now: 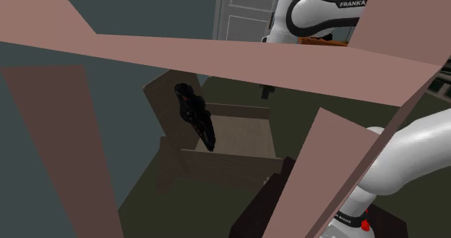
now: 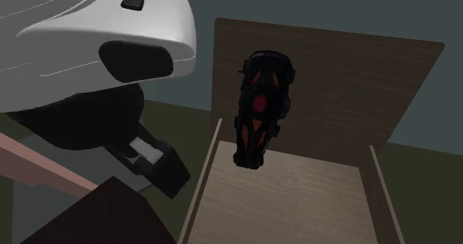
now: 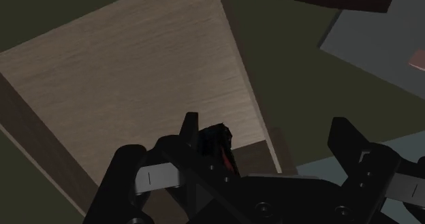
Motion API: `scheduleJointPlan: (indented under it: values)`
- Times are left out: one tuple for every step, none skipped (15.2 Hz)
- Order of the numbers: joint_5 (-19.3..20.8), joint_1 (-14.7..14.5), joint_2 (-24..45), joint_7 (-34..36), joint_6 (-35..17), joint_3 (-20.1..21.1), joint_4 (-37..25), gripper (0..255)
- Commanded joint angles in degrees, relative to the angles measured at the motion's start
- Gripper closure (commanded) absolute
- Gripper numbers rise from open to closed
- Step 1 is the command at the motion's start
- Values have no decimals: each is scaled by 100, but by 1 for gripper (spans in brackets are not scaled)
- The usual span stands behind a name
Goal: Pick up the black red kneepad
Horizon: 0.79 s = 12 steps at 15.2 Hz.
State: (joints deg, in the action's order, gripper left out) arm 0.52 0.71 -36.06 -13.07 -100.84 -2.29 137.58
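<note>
With gripper (image 3: 265,135) gaping wide, centre it on black-red kneepad (image 2: 260,109), upper middle of second exterior view, before closing.

The arm (image 1: 415,153) presented smooth white rounded shells, one bearing a black oval inset, dark joint bands, one lettered FRANKA in white, a red mark, possibly a label, by the base ring, and a mostly black gripper (image 3: 264,124) with round screw heads on its body.
</note>
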Motion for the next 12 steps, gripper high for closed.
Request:
scheduleJointPlan:
  values:
    - [-5,-38,365,-290,-400,-140,-23,0]
    - [-16,-55,553,-439,-577,-212,-55,0]
    - [-34,-74,748,-589,-750,-282,-97,0]
    - [-59,-95,948,-741,-916,-350,-149,0]
    - [-92,-116,1152,-895,-1076,-415,-210,0]
    - [-131,-142,1360,-1051,-1229,-479,-280,0]
    - [-179,-167,1572,-1210,-1375,-541,-360,0]
    - [-236,-192,1787,-1371,-1514,-598,-449,0]
    - [-301,-218,2005,-1535,-1644,-652,-548,0]
    - [-373,-244,2226,-1702,-1765,-704,-655,0]
    - [-454,-267,2448,-1871,-1877,-749,-771,0]
    - [-543,-287,2673,-2043,-1980,-788,-896,0]
